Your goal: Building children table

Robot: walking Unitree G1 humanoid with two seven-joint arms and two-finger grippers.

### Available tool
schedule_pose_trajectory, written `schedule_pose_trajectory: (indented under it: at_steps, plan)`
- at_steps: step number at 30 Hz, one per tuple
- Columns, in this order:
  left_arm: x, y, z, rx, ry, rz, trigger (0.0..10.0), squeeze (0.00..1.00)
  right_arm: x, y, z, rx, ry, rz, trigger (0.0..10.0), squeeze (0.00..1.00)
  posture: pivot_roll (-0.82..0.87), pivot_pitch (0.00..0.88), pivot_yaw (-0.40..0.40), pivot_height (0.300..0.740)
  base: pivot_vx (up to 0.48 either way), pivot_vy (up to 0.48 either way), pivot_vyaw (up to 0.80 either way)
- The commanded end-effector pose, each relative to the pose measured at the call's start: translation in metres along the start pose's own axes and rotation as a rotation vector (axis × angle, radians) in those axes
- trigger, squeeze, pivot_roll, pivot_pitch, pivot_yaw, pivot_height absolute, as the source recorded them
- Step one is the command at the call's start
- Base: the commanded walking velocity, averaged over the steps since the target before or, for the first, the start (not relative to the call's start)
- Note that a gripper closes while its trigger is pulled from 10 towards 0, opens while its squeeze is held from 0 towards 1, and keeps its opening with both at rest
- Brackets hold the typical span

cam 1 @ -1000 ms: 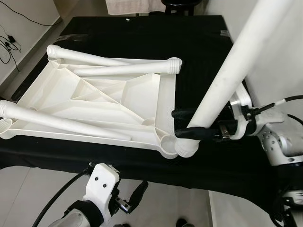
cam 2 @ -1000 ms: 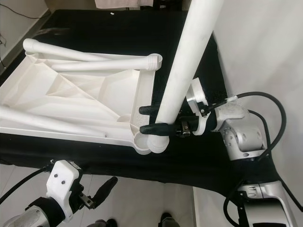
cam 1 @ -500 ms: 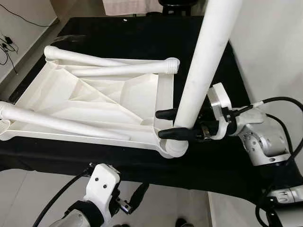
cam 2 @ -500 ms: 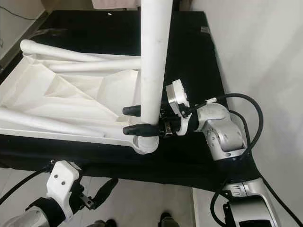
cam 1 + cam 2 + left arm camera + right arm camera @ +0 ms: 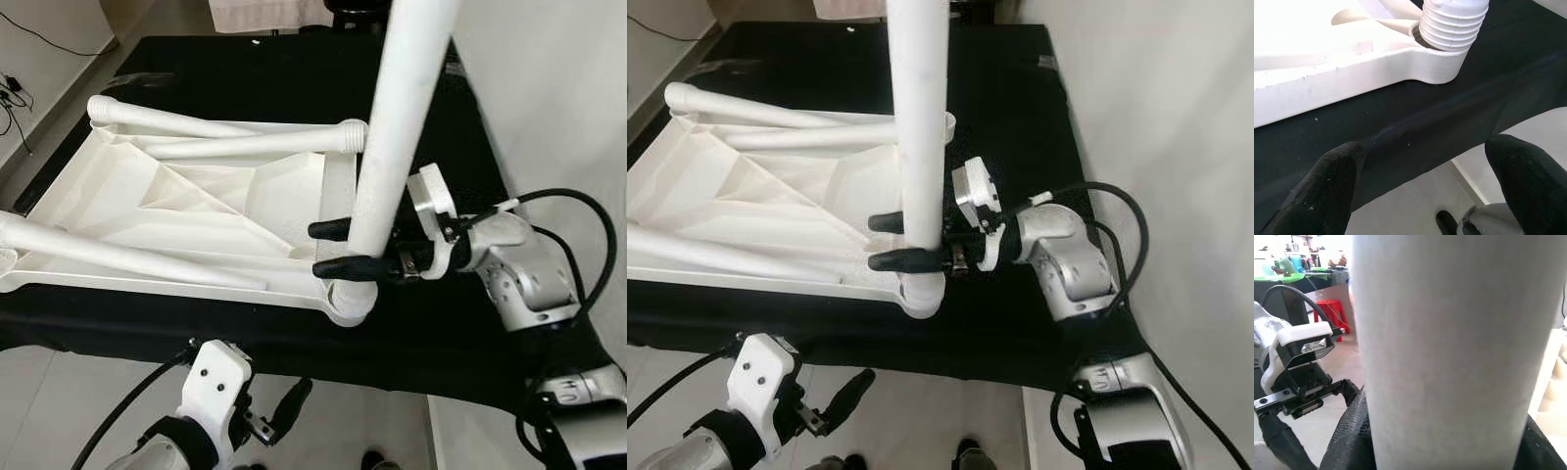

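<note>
Left pincer (image 5: 286, 411) low, off the near edge of the black-draped table (image 5: 451, 323), fingers spread wide, holding nothing. Right pincer (image 5: 333, 248) clamped on upright white leg (image 5: 392, 127), threaded end at the mouth of the near corner socket of the upturned white tabletop (image 5: 196, 211). Ribbed underside; loose legs (image 5: 245, 142) lie across it.

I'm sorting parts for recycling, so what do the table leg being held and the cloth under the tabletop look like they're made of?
The table leg looks like moulded white plastic, matte and faintly scuffed, with moulded screw threads at its end. The right gripper clamps it upright. The cloth looks like a thin black woven fabric, dull, speckled with lint and draping softly over the edge.
</note>
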State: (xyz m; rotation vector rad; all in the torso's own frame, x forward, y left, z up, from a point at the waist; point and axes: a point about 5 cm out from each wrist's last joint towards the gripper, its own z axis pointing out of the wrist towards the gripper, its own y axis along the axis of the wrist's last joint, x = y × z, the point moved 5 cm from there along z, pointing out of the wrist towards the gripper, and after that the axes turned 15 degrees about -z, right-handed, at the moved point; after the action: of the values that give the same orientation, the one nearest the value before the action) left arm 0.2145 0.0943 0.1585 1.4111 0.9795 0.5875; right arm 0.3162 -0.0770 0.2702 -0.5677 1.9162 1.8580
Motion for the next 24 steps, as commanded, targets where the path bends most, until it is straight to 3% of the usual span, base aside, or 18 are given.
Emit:
schedule_pose_trajectory:
  at_steps: [1,15,24]
  plan:
    - [-0.001,-0.004,-0.002,0.016,0.001,-0.016,10.0,0.0,0.002,-0.01,0.005,0.029,0.003,0.018,10.0,0.0,0.03,0.287,-0.011,0.74,0.0,0.0,0.0]
    - [0.0,-0.004,-0.002,0.016,0.001,-0.014,10.0,0.0,0.01,-0.012,0.004,0.025,0.032,0.045,10.0,0.0,0.03,0.289,-0.01,0.74,0.0,0.0,0.0]
    - [0.0,-0.004,-0.002,0.017,0.002,-0.013,10.0,0.0,0.012,-0.008,0.017,-0.017,0.03,0.048,10.0,0.0,0.03,0.291,-0.01,0.74,0.0,0.0,0.0]
